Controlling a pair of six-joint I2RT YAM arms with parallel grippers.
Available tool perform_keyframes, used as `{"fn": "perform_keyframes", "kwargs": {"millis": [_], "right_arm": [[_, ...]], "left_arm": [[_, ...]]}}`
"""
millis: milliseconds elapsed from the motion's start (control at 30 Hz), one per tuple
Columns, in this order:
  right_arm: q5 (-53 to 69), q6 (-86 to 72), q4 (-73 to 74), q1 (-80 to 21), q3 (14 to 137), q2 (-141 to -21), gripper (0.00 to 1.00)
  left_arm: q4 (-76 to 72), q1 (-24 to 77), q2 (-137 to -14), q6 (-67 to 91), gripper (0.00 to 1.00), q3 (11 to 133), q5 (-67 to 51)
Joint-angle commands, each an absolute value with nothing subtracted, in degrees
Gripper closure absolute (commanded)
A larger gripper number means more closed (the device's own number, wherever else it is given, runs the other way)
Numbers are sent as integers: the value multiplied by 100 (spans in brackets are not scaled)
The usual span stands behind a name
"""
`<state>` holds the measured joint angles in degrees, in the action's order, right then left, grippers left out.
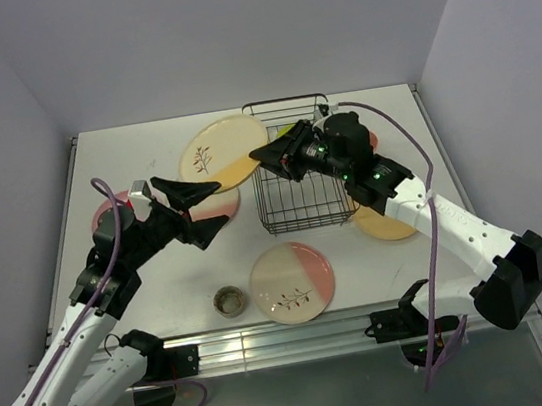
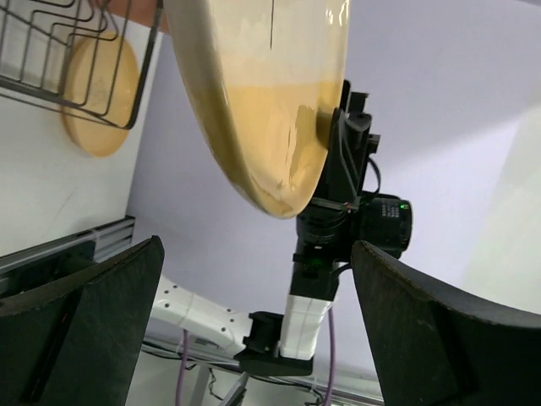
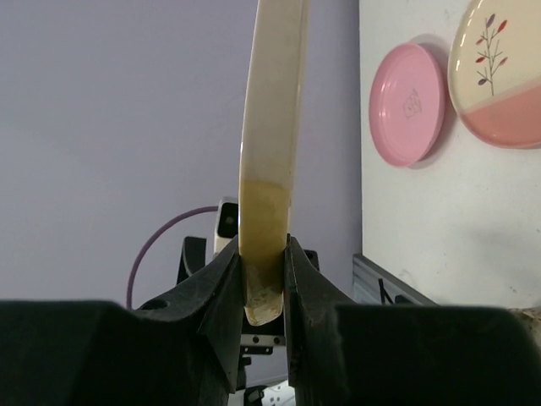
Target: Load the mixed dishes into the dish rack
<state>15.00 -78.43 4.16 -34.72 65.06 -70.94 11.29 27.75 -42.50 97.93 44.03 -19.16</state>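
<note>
My right gripper (image 1: pixel 262 154) is shut on the rim of the cream-and-yellow plate (image 1: pixel 222 152), which hangs tilted in the air just left of the black wire dish rack (image 1: pixel 301 204). In the right wrist view the plate's edge (image 3: pixel 270 127) sits clamped between both fingers (image 3: pixel 224 288). The left wrist view shows the same plate (image 2: pixel 270 101) from close by. My left gripper (image 1: pixel 196 208) stands wide open and empty, left of and below that plate, over a pink plate (image 1: pixel 226 205).
An orange-yellow plate (image 1: pixel 387 223) lies right of the rack. The cream-and-pink plate (image 1: pixel 292 281) and tiny grey cup (image 1: pixel 230 300) sit near the front edge. Another pink item (image 1: pixel 110 207) shows partly under my left arm.
</note>
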Motion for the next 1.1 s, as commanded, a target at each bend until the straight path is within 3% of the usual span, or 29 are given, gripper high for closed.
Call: {"fn": "perform_keyframes", "kwargs": {"millis": [0, 300, 533, 567, 800, 833, 1000, 1067], "right_arm": [[1758, -8165, -721, -3402, 6601, -6504, 100], [1951, -8384, -843, -3375, 6039, -5959, 100], [2056, -8420, -967, -3366, 5722, -5766, 100], [2074, -8429, -984, -3375, 5678, -5766, 100], [2188, -8341, -1046, -3349, 5686, -5871, 100], [2215, -8297, -1063, -3340, 5704, -5906, 100], [2338, -7876, -871, -3270, 5880, -5959, 100], [2425, -7498, -520, -3252, 6046, -6020, 84]], "left_arm": [[186, 2681, -4280, 10203, 1, 4237, -1872], [-2026, 2373, -4438, 10985, 10, 3402, -1872], [-3418, 2259, -4886, 11294, 27, 3313, -1810], [-3497, 2259, -4939, 11311, 38, 3340, -1871], [-3516, 2031, -5080, 11136, 85, 3533, -2371], [-3498, 1987, -5089, 11101, 97, 3559, -2477], [-1982, 1740, -5229, 9839, 100, 4234, -3216], [-1147, 1731, -5378, 8561, 100, 5103, -3419]]}}
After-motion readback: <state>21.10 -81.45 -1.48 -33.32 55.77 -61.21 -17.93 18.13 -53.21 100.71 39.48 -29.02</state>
